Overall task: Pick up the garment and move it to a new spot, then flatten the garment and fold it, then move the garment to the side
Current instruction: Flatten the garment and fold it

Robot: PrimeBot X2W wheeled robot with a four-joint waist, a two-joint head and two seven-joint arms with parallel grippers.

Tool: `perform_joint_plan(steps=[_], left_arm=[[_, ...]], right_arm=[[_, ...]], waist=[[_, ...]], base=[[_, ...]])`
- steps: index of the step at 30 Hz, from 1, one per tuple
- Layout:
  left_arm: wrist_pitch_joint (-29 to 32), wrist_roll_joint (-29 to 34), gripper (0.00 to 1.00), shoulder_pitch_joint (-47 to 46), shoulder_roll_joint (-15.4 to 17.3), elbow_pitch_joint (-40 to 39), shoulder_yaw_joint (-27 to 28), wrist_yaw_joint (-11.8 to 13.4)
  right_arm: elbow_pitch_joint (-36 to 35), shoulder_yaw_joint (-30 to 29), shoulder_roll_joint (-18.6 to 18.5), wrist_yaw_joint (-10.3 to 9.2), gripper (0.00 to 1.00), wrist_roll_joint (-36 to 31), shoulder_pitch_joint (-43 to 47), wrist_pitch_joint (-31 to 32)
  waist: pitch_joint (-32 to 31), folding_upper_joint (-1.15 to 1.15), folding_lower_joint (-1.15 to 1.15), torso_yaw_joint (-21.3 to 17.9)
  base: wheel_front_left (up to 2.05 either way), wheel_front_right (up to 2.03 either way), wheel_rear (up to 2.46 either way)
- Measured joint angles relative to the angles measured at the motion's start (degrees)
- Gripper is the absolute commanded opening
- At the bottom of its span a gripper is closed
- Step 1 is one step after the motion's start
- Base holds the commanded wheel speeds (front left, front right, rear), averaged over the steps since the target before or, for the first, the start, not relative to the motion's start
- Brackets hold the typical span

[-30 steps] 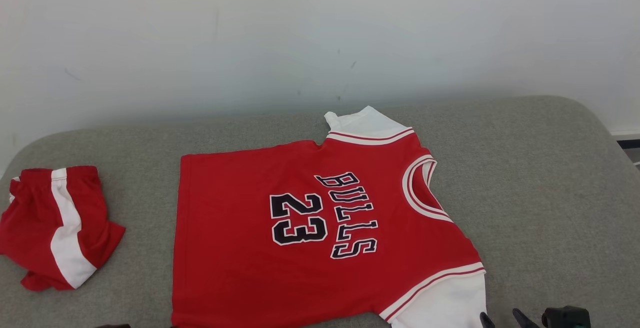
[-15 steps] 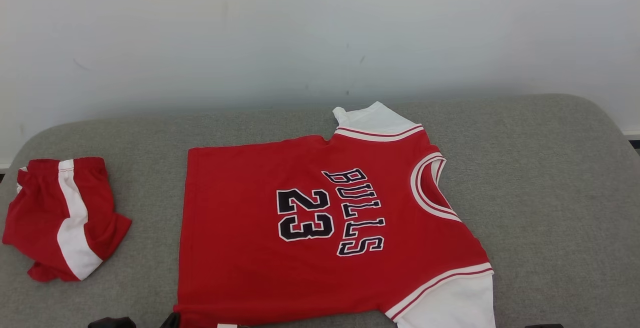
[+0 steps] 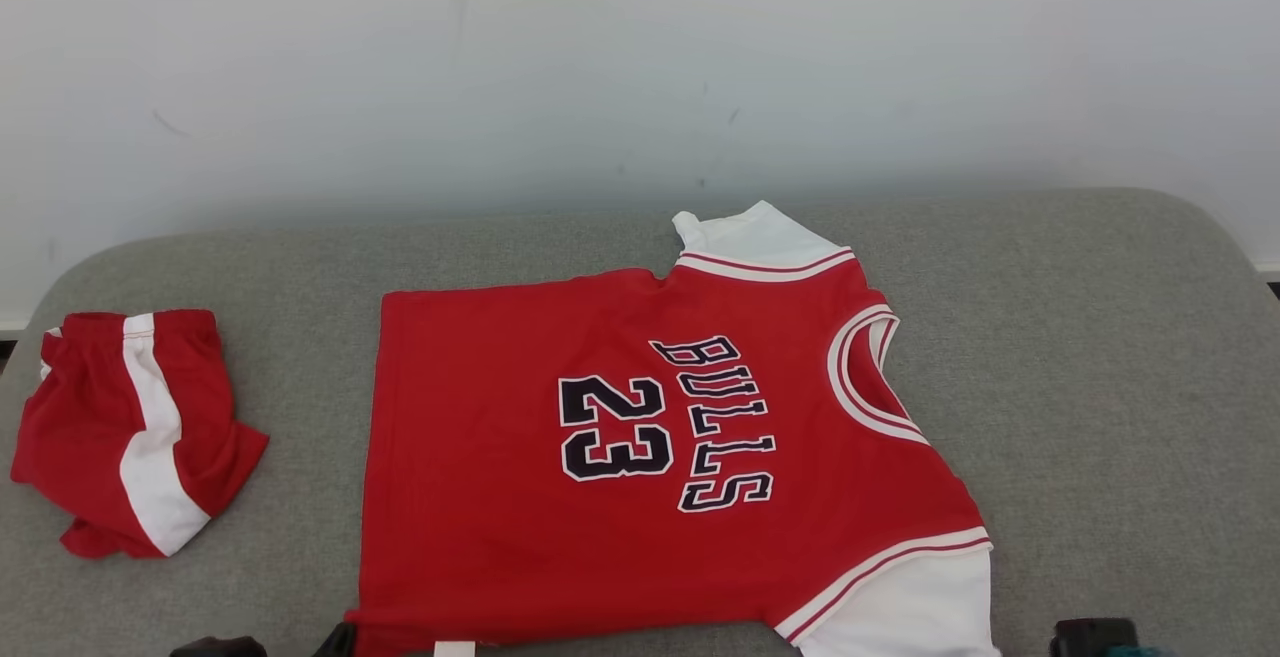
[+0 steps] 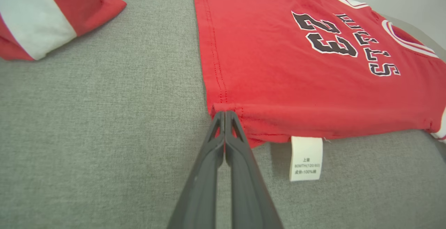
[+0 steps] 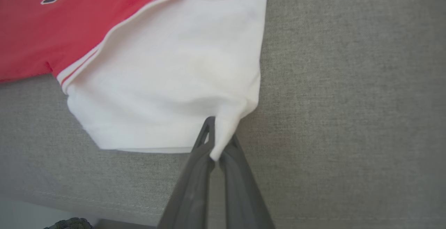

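Red knit, thin and smooth: shirt (image 3: 640, 457) spread flat and print side up about the middle of the grey cushion (image 3: 1100, 387), hem toward the left, neck toward the right. Near hem corner clamped in the left gripper (image 4: 224, 114), fingers pressed together just beside the white label (image 4: 306, 157). Near corner of the white sleeve (image 5: 167, 75) pinched by the right gripper (image 5: 214, 142), a tuck of cloth squeezed up between the fingers. Judged to be the start of the fold, with flattening seemingly done.

To do it well: raise both corners together, only just clear of the cushion, keeping the near edge taut between the two grips. Carry that edge away toward the wall (image 3: 600, 57) and lay it along the far edge, hem on hem, sleeve on sleeve. Move level and slow; limp knit likely to sag in the middle and drag in a crease. Mind the shallow bite on the sleeve: little cloth held, apt to slip under a hard pull. Let go only once flat.

Soft, cotton-looking cloth with a double-stitched hem, white-and-red striped trim at armhole and neck, dark letters and numerals edged in white. Coarse grey weave on the cushion, corners rounded, probably grippy enough to hold the lower layer. Off to the left, well apart, shorts (image 3: 130, 437): red with a white stripe, rumpled.
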Motion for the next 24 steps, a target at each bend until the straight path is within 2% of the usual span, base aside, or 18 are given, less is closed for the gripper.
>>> perform_joint_plan(steps=[5, 14, 24], left_arm=[[-0.53, 0.48, 0.00, 0.18, 1.41, -0.24, 0.31, 0.02], [-0.77, 1.05, 0.00, 0.29, 1.85, -2.13, 0.09, 0.54], [-0.26, 3.12, 0.00, 0.10, 4.50, -5.19, 0.05, 0.63]], right_arm=[[-4.24, -3.46, -1.54, 1.01, 0.00, 2.02, 0.01, -2.07], [-10.47, -6.53, -2.30, 2.91, 0.00, 6.02, 0.04, -3.23], [-13.27, -7.89, -5.52, 3.61, 0.00, 6.58, -3.18, -1.58]], waist=[[-0.20, 0.00, 0.00, -0.33], [-0.60, 0.00, 0.00, -0.66], [-1.04, 0.00, 0.00, -0.07]], base=[[0.00, 0.00, 0.00], [0.00, 0.00, 0.00], [0.00, 0.00, 0.00]])
